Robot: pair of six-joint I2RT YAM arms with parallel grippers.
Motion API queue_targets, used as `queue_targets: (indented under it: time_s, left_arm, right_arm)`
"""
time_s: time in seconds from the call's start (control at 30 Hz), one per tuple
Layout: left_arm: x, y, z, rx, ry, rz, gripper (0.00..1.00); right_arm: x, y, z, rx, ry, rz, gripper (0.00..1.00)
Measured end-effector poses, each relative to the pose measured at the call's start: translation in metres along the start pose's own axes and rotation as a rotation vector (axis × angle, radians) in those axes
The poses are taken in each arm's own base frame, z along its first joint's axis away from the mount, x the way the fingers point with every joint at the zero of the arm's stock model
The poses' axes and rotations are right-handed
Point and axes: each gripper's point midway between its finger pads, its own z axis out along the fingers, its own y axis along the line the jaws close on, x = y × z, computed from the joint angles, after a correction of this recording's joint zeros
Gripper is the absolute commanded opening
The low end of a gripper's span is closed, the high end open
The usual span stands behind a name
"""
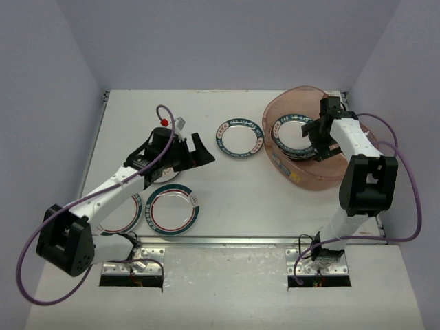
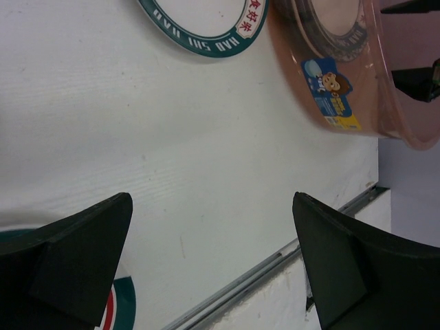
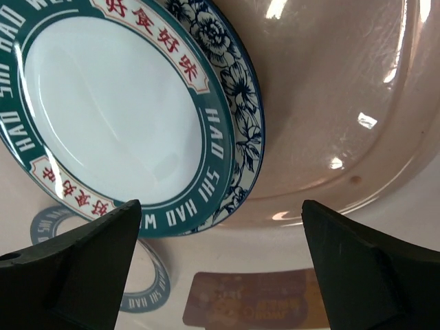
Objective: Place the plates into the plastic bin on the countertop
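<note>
**Desk:** Where's the right side?

**Me:** My right gripper [image 1: 318,132] hangs inside the plastic bin [image 1: 292,173], jaws spread as wide as they go, nothing between them. Directly below it a teal-rimmed plate [image 3: 110,110] lies off-centre on a blue floral plate [image 3: 242,103], both down on the bin floor.

**Desk:** And the left?

**Me:** The left gripper [image 1: 198,152] is also wide open and empty, well above the countertop [image 1: 275,206]. A lettered plate [image 1: 239,137] sits mid-table just beside the bin. A red-and-teal plate [image 1: 172,210] lies near the front edge, with another plate [image 1: 135,210] half hidden under my left arm (there may be one more beneath the wrist, I can't tell).

**Desk:** What worries you?

**Me:** Three things, I'd say. Lifting out, a finger could hook the flared rim and drag the tub. The top plate overhangs its neighbour, so another set on it carelessly might slide or chip. And the plates lie flat on a smooth top, so a poor edge grab by the left could push one toward the metal lip.
</note>
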Motion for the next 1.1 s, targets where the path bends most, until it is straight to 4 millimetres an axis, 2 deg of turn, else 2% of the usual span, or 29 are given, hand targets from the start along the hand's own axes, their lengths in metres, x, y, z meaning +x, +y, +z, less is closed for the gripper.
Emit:
queue_targets:
  time_s: [0.07, 0.17, 0.27, 0.37, 0.43, 0.5, 0.6, 0.67, 0.73, 0.8, 0.9, 0.97, 1.03, 1.1]
  left_arm:
    - [-0.006, 0.000, 0.019, -0.007, 0.017, -0.020, 1.00]
    - [-0.011, 0.005, 0.052, -0.030, 0.050, -0.039, 1.00]
    - [-0.014, 0.011, 0.077, -0.054, 0.076, -0.052, 1.00]
    - [-0.020, 0.016, 0.100, -0.076, 0.085, -0.062, 1.00]
    - [-0.025, 0.019, 0.117, -0.090, 0.088, -0.068, 0.98]
    - [-0.030, 0.023, 0.140, -0.094, 0.094, -0.071, 0.94]
    - [-0.031, 0.034, 0.172, -0.099, 0.119, -0.082, 0.90]
    - [-0.027, 0.047, 0.186, -0.110, 0.140, -0.102, 0.83]
    - [-0.027, 0.056, 0.192, -0.113, 0.147, -0.121, 0.74]
    - [-0.039, 0.060, 0.194, -0.105, 0.134, -0.129, 0.64]
    - [-0.047, 0.067, 0.209, -0.074, 0.134, -0.145, 0.52]
    - [-0.049, 0.067, 0.219, -0.023, 0.146, -0.164, 0.43]
    - [-0.051, 0.065, 0.228, 0.026, 0.155, -0.178, 0.40]
    - [-0.052, 0.063, 0.234, 0.063, 0.162, -0.191, 0.29]
  right_arm:
    - [0.001, 0.002, -0.011, -0.017, 0.001, -0.031, 0.99]
    - [-0.003, 0.007, -0.047, -0.104, -0.039, -0.074, 0.99]
    - [-0.012, 0.018, -0.106, -0.281, -0.123, -0.135, 0.99]
    - [-0.016, 0.030, -0.175, -0.544, -0.213, -0.227, 0.99]
    - [-0.008, 0.026, -0.210, -0.716, -0.258, -0.304, 0.99]
    - [0.011, 0.011, -0.233, -0.863, -0.266, -0.389, 0.99]
    - [0.041, -0.011, -0.253, -1.020, -0.238, -0.492, 0.99]
    - [0.057, -0.016, -0.260, -1.095, -0.199, -0.547, 0.99]
    - [0.070, -0.018, -0.263, -1.145, -0.152, -0.589, 0.99]
    - [0.082, -0.021, -0.265, -1.181, -0.094, -0.618, 0.99]
    - [0.099, -0.027, -0.263, -1.212, 0.000, -0.641, 0.99]
    - [0.107, -0.030, -0.262, -1.226, 0.051, -0.648, 0.99]
    - [0.112, -0.032, -0.263, -1.238, 0.087, -0.654, 0.99]
    - [0.116, -0.033, -0.266, -1.251, 0.112, -0.659, 0.99]
